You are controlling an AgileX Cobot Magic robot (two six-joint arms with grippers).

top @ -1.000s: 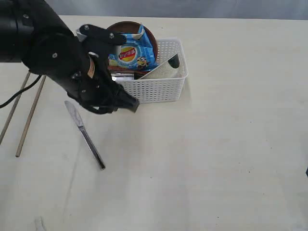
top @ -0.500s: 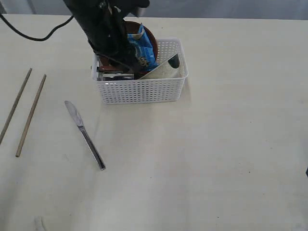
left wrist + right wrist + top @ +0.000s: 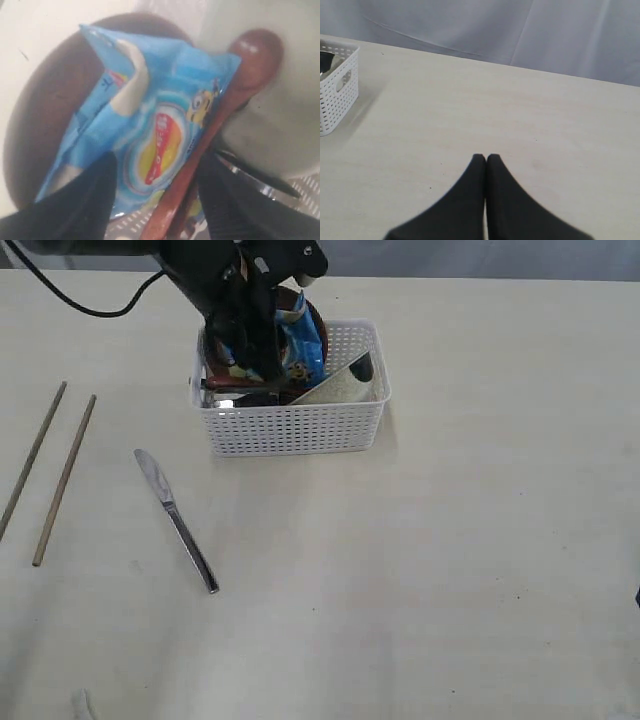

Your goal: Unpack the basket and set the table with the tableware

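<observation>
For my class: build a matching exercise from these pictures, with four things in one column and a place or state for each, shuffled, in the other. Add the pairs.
Things:
1. knife
2. chopsticks
3. chip bag
4. right gripper

Place or state:
a. inside the basket
b. shut, over bare table
c. lying alone on the table
d. a pair, side by side on the table

Pairs: 1-c, 2-d, 3-a, 4-b.

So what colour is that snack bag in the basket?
The snack bag is blue with a yellow-and-red logo; clearest in the left wrist view.

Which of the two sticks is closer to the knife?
The right-hand chopstick in the overhead picture; the other chopstick lies farther left, away from the knife.
</observation>
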